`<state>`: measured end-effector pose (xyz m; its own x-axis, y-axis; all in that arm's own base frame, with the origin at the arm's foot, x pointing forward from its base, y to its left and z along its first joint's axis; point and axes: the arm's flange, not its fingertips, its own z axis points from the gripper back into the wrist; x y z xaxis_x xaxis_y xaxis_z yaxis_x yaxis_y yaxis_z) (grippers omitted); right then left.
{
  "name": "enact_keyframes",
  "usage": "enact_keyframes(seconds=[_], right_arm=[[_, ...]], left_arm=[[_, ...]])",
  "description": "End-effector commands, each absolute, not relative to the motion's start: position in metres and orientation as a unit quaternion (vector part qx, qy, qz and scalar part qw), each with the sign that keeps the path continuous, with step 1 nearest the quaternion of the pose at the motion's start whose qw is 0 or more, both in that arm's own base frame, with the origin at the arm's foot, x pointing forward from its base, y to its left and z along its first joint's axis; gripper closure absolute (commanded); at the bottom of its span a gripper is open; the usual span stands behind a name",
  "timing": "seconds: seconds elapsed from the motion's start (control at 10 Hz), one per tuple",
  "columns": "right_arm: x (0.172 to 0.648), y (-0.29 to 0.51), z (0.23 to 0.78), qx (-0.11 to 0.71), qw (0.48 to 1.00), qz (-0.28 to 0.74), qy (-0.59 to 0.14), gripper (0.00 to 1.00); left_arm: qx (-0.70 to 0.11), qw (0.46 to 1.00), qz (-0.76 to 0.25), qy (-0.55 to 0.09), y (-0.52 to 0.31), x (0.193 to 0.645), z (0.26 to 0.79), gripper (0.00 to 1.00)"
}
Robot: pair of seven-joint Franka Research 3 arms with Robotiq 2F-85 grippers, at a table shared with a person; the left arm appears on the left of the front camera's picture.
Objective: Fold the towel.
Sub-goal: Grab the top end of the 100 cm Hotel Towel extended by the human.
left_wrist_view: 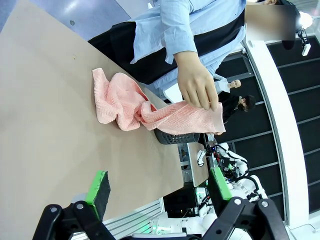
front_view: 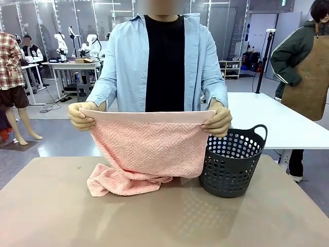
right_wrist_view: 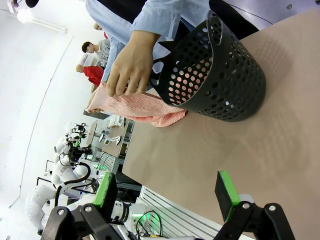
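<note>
Towel (front_view: 146, 146), front view: salmon-pink terry, gripped by its smooth top border band betw. the person's hands (front_view: 81, 116) and stretched flat in front of the torso. Lower part lies bunched on the table (front_view: 61, 216). Probably held this way to spread it out & find the edges before a fold. No fold made yet, by my read. Dark perforated basket (front_view: 231, 164) stands upright on the table, close against the hanging cloth on one side.

Left wrist view: left end effector (left_wrist_view: 159, 186) is wide open, green pads well apart w/ nothing betw. them. It hangs over bare table (left_wrist_view: 50, 125), well apart from the towel (left_wrist_view: 125, 102). One hand (left_wrist_view: 200, 87) pinches the border, and the cloth drapes from there down to the heap on the table.

Right wrist view: right end effector (right_wrist_view: 166, 191) is likewise spread fully & empty, over the table (right_wrist_view: 260, 150) near the basket (right_wrist_view: 220, 75). The towel (right_wrist_view: 140, 107) shows beyond the basket, under the person's other hand (right_wrist_view: 131, 65). Both arms look held back so the person has room to work.
</note>
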<state>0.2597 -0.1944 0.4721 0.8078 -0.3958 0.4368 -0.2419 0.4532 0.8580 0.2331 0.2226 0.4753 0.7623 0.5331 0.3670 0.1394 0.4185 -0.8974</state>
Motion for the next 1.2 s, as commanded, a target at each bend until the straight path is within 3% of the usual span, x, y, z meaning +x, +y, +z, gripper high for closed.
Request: enact_keyframes(seconds=[0.0,0.2,0.5,0.6,1.1], right_arm=[[0.261,-0.196,0.473,0.523,0.791,-0.046,-0.314,0.0],[0.262,-0.196,0.485,0.495,0.804,-0.002,-0.33,0.0],[0.312,-0.167,0.598,0.341,0.833,0.212,-0.38,0.0],[0.33,-0.138,0.631,0.279,0.828,0.289,-0.39,0.0],[0.358,-0.047,0.698,0.195,0.767,0.458,-0.404,0.0]], left_arm=[[-0.529,0.776,0.123,-0.321,0.223,0.233,0.475,0.0],[-0.524,0.779,0.126,-0.321,0.223,0.233,0.475,0.0],[-0.361,0.859,-0.108,-0.346,0.182,0.272,0.584,0.0],[-0.256,0.868,-0.208,-0.372,0.15,0.285,0.617,0.0],[-0.061,0.811,-0.447,-0.372,0.019,0.309,0.67,0.0]])
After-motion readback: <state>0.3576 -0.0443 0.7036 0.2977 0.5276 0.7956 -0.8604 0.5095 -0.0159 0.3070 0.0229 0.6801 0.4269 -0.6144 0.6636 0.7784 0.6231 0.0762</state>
